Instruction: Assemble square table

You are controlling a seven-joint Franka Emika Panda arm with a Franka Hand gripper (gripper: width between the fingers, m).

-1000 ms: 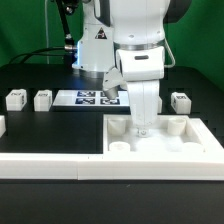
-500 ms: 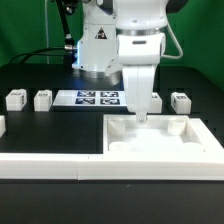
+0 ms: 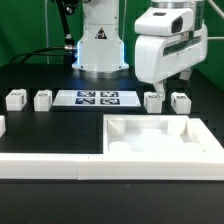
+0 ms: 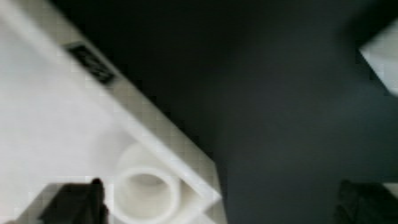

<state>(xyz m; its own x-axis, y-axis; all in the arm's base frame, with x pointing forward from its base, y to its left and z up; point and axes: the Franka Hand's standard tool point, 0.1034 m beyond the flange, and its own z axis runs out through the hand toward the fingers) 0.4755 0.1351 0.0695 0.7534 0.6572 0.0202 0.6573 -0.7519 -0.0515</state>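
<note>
Gripper (image 3: 186,76) hangs high at the exterior view's right, jaws spread wide, nothing held. The wrist view agrees: one dark fingertip (image 4: 71,203) sits at each side, with only slab edge and black table (image 4: 267,90) between them. Square tabletop (image 3: 150,138) lies flat, rim up, near and toward the exterior view's right. It is below the gripper and nearer the camera, well apart from it in height. It lies close to the long white rail (image 3: 50,165) along the near side; contact cannot be told. In the wrist view the slab's edge tag (image 4: 89,62) and one corner hole (image 4: 146,187) show, so the hand looks to be over the slab's border, not its middle. Two leg posts (image 3: 153,100) (image 3: 180,100) lie flat just beyond the slab's far edge, roughly under the gripper. Two more (image 3: 15,99) (image 3: 42,98) lie flat far left, with the marker board (image 3: 97,97) between the pairs. Risks, as judged: the right-hand posts lie close together, so a wide-open descent on one may clip or shift its neighbour. An off-centre pinch could tilt the post, and a tilted post would jam at the corner hole. A low pass over the raised rim could also shove the slab out of place.
</note>
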